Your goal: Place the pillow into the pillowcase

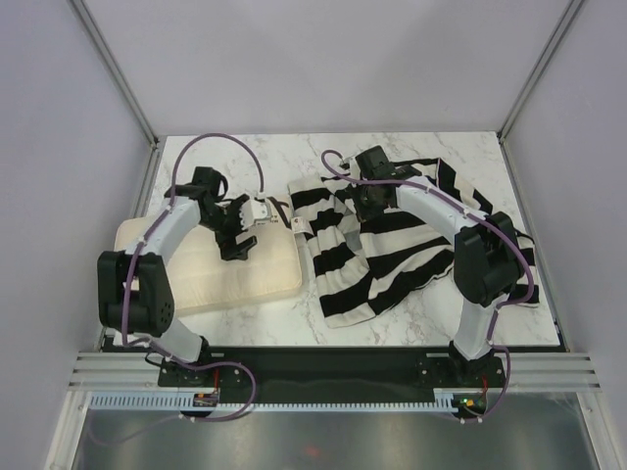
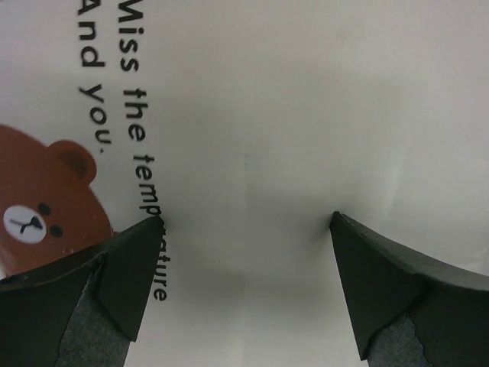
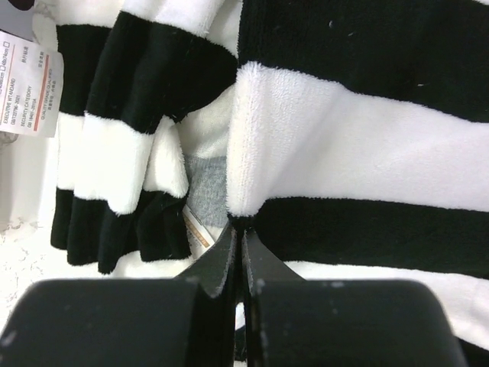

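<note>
Altogether one pillow [image 1: 245, 279]; one pillowcase [image 1: 345, 257]

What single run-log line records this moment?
left pincer: open, tips on pillow | right pincer: shut on pillowcase | pillow: outside pillowcase

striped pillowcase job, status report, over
Left gripper open, tips pressing the plump cream pillow. Right gripper shut on a fold of the black-and-white striped fabric pillowcase. Pillow outside, beside it; no obstruction seen.
</note>
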Action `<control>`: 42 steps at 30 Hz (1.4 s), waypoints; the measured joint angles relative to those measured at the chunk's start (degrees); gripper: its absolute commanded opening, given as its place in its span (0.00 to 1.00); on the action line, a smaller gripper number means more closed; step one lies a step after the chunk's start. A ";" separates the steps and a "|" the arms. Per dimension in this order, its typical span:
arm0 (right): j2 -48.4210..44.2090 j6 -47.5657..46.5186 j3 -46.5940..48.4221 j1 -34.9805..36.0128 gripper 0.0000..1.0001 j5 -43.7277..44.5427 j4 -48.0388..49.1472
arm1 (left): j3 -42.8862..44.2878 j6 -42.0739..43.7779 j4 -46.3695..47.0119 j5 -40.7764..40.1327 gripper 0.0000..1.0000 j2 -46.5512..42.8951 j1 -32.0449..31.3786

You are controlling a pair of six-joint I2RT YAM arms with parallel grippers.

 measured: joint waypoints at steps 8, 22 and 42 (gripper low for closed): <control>0.00 0.04 0.00 -1.14 0.00 -2.01 -0.33 | -3.41 3.13 8.72 -4.57 0.54 8.81 -3.13; 0.00 0.90 0.00 -2.36 0.00 -6.67 -0.33 | -2.86 7.98 5.22 -2.82 0.02 2.36 -2.36; -0.72 3.50 -0.17 -6.16 0.00 -14.67 0.17 | 7.91 -5.81 0.66 8.41 1.00 -3.37 -10.05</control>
